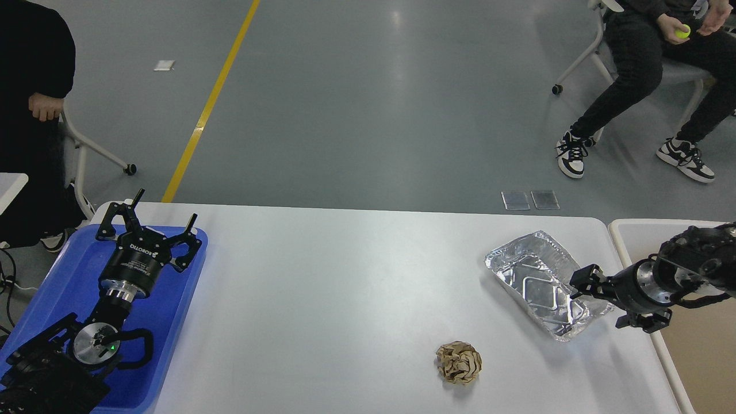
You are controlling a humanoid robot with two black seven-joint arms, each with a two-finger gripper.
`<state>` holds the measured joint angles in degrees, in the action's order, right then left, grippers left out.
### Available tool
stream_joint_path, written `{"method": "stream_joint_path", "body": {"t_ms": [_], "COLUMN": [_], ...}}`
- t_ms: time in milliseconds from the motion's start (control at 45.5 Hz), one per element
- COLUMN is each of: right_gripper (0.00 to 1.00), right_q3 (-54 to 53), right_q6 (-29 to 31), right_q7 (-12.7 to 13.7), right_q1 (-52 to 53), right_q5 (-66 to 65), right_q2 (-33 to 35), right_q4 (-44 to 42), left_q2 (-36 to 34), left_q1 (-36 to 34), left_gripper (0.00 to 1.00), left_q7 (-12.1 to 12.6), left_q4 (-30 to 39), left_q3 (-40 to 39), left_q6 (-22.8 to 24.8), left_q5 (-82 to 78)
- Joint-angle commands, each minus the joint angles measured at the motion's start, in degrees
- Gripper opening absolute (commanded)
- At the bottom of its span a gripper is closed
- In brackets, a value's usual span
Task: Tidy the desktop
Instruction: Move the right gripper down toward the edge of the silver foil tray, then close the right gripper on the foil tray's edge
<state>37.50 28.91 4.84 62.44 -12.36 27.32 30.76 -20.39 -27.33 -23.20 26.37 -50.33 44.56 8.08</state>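
Observation:
The white desktop (345,299) fills the lower part of the head view. A crumpled brown paper ball (459,362) lies on it at the front, right of centre. A silver foil tray (537,282) lies at the right side. My right gripper (582,282) reaches in from the right, and its fingers are at the foil tray's right rim. They look dark and spread wide open, so they do not grip the rim. My left gripper (156,211) is open and empty over the far end of the blue tray (63,287).
A beige bin with a cream rim (618,230) stands beside the desktop's right edge, under my right arm. The blue tray sits on the desktop's left end. People sit on chairs beyond the table at far left and far right.

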Motion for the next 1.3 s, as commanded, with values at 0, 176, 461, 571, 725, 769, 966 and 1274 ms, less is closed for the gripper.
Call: {"method": "stream_joint_path", "body": {"t_ms": [0, 176, 461, 571, 725, 769, 966, 1274], "right_gripper": [0.95, 0.58, 0.03, 0.0, 0.0, 0.0, 0.0, 0.0], "right_q3": [-0.1, -0.1, -0.1, -0.1, 0.2, 0.3, 1.4, 7.8], "right_q6": [-3.0, -3.0, -3.0, -3.0, -2.9, -2.9, -3.0, -2.6], "right_q7": [0.0, 0.0, 0.0, 0.0, 0.1, 0.1, 0.1, 3.1], "right_q1": [-1.6, -0.5, -0.5, -0.7, -0.7, -0.7, 2.4, 18.0], "right_q5": [0.4, -0.2, -0.2, -0.2, -0.4, -0.5, -3.4, -13.4], "right_q2": [-0.1, 0.7, 0.9, 0.8, 0.9, 0.9, 2.2, 8.0], "right_q4": [1.8, 7.2, 8.4, 8.4, 9.2, 9.2, 11.3, 23.3], "left_q2": [0.0, 0.0, 0.0, 0.0, 0.0, 0.0, -0.1, 0.0], "left_q1": [0.0, 0.0, 0.0, 0.0, 0.0, 0.0, 0.0, 0.0], "left_gripper": [0.99, 0.99, 0.99, 0.99, 0.99, 0.99, 0.99, 0.99], "left_q7": [0.0, 0.0, 0.0, 0.0, 0.0, 0.0, 0.0, 0.0], "left_q4": [0.0, 0.0, 0.0, 0.0, 0.0, 0.0, 0.0, 0.0], "left_q3": [0.0, 0.0, 0.1, 0.0, 0.1, 0.0, 0.1, 0.1], "left_q6": [0.0, 0.0, 0.0, 0.0, 0.0, 0.0, 0.0, 0.0], "left_q5": [0.0, 0.0, 0.0, 0.0, 0.0, 0.0, 0.0, 0.0]}}
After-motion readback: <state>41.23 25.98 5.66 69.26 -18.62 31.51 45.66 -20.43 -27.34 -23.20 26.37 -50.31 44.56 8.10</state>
